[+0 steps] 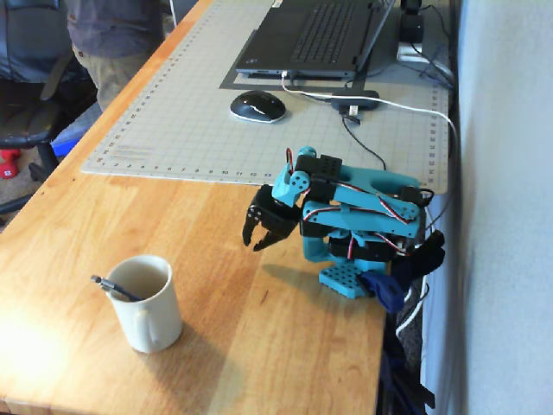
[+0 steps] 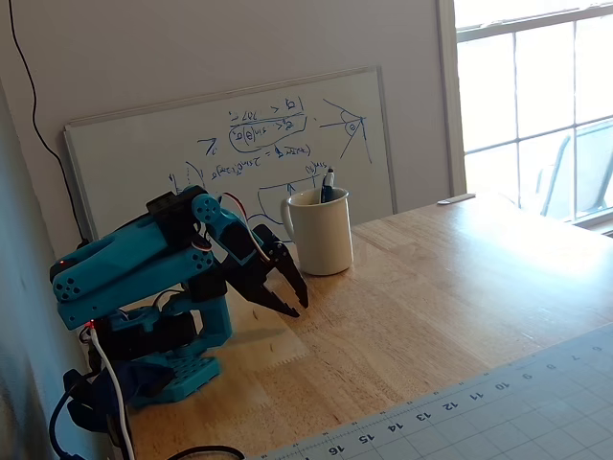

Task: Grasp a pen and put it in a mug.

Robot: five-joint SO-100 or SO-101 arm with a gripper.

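Observation:
The cream-white mug [image 1: 147,303] stands on the wooden table at the front left in a fixed view, handle toward the camera. It also shows in the other fixed view [image 2: 319,233], in front of a whiteboard. The dark pen [image 1: 115,288] leans inside the mug, its end sticking out over the left rim; in a fixed view its tip [image 2: 328,182] pokes above the rim. My gripper [image 1: 259,235] is folded back near the arm's base, apart from the mug, pointing down just above the table. It also shows in a fixed view [image 2: 288,299]. Its jaws are slightly apart and empty.
A grey cutting mat [image 1: 173,130] covers the far table with a laptop [image 1: 315,39], a mouse [image 1: 257,105] and cables. A whiteboard [image 2: 230,153] leans on the wall behind the mug. A person [image 1: 112,35] stands at far left. The table edge runs by the arm's base [image 1: 350,281].

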